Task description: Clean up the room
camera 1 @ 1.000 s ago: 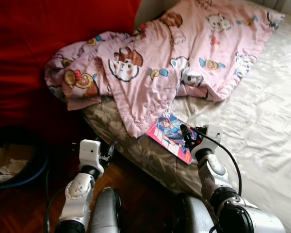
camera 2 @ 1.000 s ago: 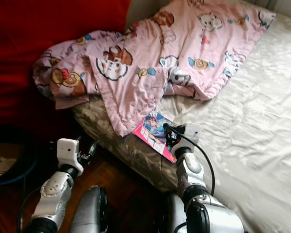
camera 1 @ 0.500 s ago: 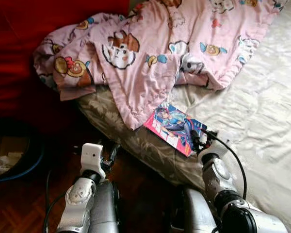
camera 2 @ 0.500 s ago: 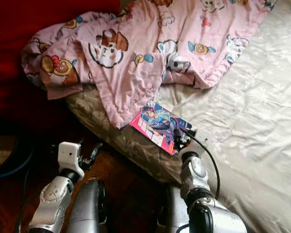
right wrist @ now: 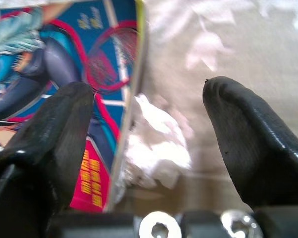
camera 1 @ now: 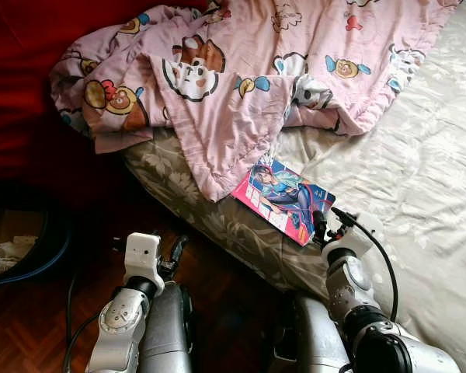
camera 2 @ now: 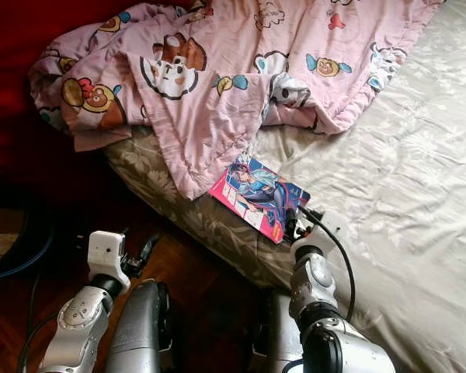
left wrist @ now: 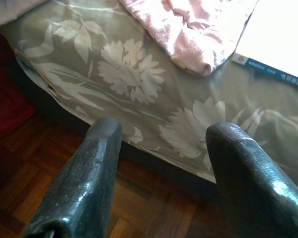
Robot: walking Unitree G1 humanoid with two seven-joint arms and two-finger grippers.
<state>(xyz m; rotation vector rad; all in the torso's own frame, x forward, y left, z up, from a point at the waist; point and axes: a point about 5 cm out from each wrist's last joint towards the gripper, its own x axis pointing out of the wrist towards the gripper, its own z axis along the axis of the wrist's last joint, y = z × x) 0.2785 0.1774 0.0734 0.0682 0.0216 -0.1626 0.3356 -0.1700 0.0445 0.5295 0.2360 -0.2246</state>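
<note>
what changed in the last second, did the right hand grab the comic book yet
Not yet. The right hand pulled back from over the glossy pink-and-blue comic book to its near corner; its open fingers now straddle the book's edge without closing. The whole picture also shifted, so the camera moved. The book stayed flat on the white bedsheet, beside the pink cartoon-print blanket. The left hand stayed open over the wooden floor.
</note>
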